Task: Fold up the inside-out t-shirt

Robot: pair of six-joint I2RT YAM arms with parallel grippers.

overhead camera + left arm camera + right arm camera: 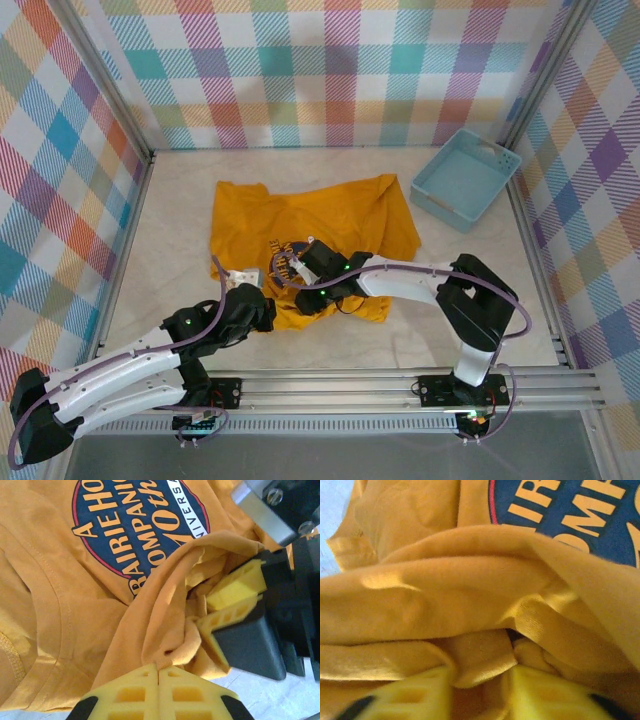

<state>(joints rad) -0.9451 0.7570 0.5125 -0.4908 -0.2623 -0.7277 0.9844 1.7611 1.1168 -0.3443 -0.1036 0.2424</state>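
The inside-out t-shirt lies crumpled in the middle of the table, mustard-orange, with its dark arched lettering facing up near the front hem. My left gripper is shut and empty above the shirt's near edge. My right gripper sits just to its right, its yellow fingers closing on a bunched fold of the same edge. The two grippers are close together, almost touching. Cloth hides the right fingertips.
A light blue basket stands at the back right of the table. Plaid walls enclose the table on three sides. Bare tabletop runs to the left of the shirt and along the front rail.
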